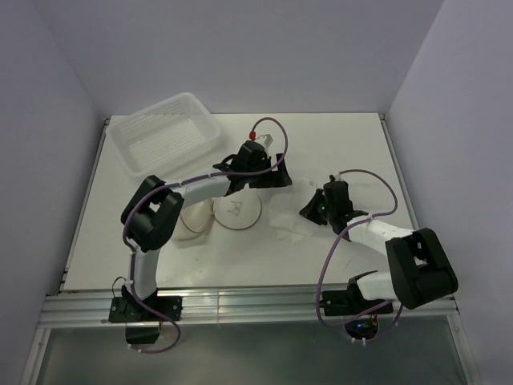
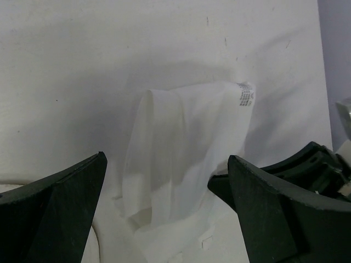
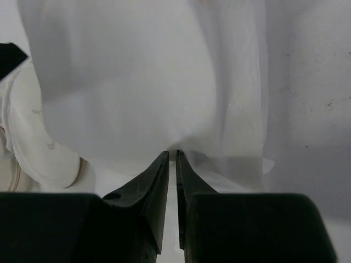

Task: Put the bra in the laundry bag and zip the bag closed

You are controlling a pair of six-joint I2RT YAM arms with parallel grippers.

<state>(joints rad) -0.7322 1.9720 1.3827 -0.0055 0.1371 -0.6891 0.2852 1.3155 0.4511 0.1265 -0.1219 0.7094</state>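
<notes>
The laundry bag lies mid-table: its round white end with the small black icon (image 1: 236, 210) faces up, and its loose mesh (image 1: 290, 227) trails to the right. The cream bra (image 1: 192, 223) sits against the disc's left side, partly under my left arm. My right gripper (image 1: 314, 210) is shut on the mesh and holds a fold of it up (image 3: 153, 82); its jaws (image 3: 176, 152) pinch the fabric's lower edge. My left gripper (image 1: 280, 175) is open and empty just behind the bag. It faces the lifted mesh (image 2: 181, 142), whose label (image 2: 245, 97) shows at the top.
A rectangular perforated white plastic basket (image 1: 167, 132) stands at the back left of the white table (image 1: 361, 152). Purple walls close in the sides and back. My right gripper's dark fingers (image 2: 312, 164) show at the right of the left wrist view.
</notes>
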